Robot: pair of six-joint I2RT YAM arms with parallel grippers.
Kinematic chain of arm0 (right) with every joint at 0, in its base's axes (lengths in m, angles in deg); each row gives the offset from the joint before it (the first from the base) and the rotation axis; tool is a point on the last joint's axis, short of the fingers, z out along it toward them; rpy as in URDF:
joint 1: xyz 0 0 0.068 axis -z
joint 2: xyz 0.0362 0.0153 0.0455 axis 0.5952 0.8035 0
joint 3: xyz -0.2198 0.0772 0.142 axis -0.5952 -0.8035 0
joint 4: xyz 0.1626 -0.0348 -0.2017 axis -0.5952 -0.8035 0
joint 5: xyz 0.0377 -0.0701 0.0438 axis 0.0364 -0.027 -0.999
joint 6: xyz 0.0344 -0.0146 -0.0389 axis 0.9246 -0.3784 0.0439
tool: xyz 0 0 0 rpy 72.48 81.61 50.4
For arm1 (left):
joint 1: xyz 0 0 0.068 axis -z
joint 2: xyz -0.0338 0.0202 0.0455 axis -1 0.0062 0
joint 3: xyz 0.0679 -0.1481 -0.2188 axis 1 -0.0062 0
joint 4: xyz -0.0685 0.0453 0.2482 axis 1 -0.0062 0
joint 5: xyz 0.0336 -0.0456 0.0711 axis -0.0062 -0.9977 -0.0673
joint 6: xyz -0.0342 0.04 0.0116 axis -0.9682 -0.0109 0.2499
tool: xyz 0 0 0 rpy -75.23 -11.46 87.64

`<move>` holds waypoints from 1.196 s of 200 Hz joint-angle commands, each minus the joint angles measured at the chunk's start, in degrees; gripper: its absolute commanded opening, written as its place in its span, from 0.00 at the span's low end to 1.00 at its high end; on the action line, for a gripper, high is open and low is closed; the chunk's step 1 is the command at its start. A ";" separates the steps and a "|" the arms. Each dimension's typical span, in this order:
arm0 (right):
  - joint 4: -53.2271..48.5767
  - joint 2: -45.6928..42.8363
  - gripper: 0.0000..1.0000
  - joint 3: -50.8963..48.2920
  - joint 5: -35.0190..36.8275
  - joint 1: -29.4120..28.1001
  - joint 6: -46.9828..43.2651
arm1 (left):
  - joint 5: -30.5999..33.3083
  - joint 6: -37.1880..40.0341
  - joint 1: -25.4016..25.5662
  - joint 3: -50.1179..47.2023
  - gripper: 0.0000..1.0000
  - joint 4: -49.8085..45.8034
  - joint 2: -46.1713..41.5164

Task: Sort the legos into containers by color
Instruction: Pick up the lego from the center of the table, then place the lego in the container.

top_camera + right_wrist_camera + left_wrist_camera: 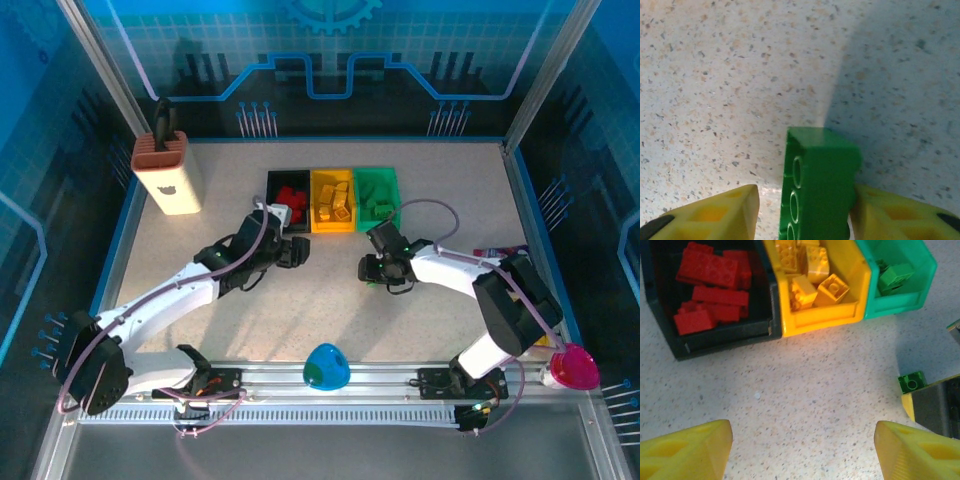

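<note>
The three joined bins stand at the back of the table: a black bin (288, 192) with red legos (710, 285), a yellow bin (332, 203) with yellow legos (815, 277), and a green bin (378, 197) with green legos (895, 276). A single green lego (817, 185) lies on its side on the table in front of the green bin, also seen as the green lego (912, 382). My right gripper (805, 202) straddles it: the right finger touches it and a gap shows at the left finger. My left gripper (803, 440) hangs open and empty over bare table before the black and yellow bins.
A tan-and-brown knife block (168, 175) stands at the back left. A pink bowl (575, 368) sits at the near right corner, and a blue-green dome (326, 366) rests on the front rail. A snack packet (500, 250) lies by the right wall.
</note>
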 commanded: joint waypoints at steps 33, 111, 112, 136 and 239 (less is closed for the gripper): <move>-6.17 0.02 0.21 6.44 5.61 -3.35 -1.13 | 3.79 -4.24 -1.53 -8.00 0.73 -0.27 -6.18; -15.56 0.09 0.17 23.56 10.18 -0.23 -9.43 | 3.29 -9.97 -1.64 -17.88 0.70 -3.32 -14.09; -15.65 0.16 0.17 23.88 10.17 -0.14 -9.58 | 3.35 -10.00 -1.61 -18.00 0.70 -3.43 -14.19; -19.06 3.38 0.17 32.23 10.07 3.14 -12.56 | 3.44 -10.12 -1.50 -19.74 0.70 -6.03 -17.09; -28.94 24.48 0.19 62.96 7.70 14.10 -18.93 | 2.71 -12.02 -1.02 -22.25 0.72 -18.17 -34.72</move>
